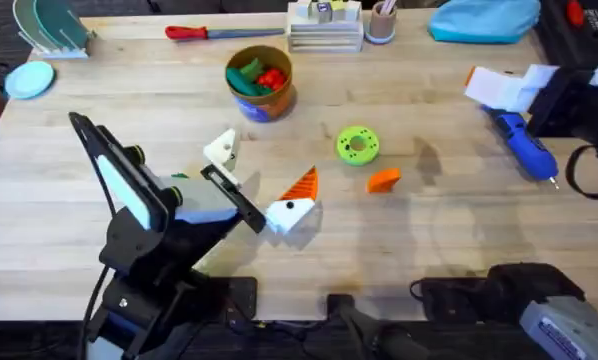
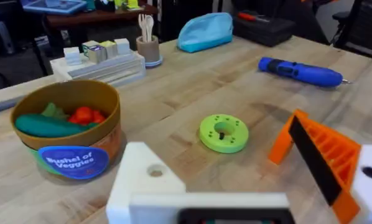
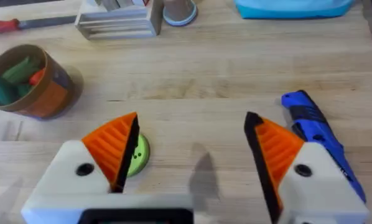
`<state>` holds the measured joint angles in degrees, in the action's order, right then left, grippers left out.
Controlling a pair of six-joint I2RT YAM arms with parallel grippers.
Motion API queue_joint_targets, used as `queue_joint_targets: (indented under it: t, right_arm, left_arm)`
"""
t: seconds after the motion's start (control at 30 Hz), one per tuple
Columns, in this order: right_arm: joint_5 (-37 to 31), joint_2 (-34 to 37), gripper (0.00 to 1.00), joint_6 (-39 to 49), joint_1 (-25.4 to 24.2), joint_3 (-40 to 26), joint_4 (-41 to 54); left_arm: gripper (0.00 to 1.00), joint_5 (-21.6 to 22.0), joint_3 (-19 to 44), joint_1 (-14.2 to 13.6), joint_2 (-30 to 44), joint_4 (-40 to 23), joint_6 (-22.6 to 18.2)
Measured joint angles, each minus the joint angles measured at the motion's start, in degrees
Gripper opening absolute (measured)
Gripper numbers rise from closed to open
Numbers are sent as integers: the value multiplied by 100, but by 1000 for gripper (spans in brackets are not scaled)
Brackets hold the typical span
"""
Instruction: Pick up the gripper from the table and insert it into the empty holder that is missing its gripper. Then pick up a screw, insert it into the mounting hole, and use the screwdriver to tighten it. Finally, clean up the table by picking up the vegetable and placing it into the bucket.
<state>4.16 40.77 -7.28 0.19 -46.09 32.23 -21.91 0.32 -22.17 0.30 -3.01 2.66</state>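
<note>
The gripper point(image 1: 383, 180) lies (loose) beside the left gripper point(image 1: 254, 180).

You have the gripper point(image 1: 383, 180), a small orange wedge, lying loose on the bare wood just right of centre. The holder point(image 1: 221, 149) is a white blocky finger mount whose face is bare, its screw hole open; its twin finger beside it carries an orange ribbed pad. The screwdriver point(image 1: 524, 146), thick and bright blue, lies flat at the right, bit toward you. The bucket point(image 1: 261, 84) stands upright far centre, green and red toy vegetables inside
</note>
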Motion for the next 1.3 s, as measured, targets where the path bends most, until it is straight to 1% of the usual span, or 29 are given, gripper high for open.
queue_joint_targets:
  t: [1.3]
  right_arm:
    - [2, 0, 991, -87, 0, 0, -1]
  left_arm:
    - [992, -20, 0, 0, 1, 0, 1]
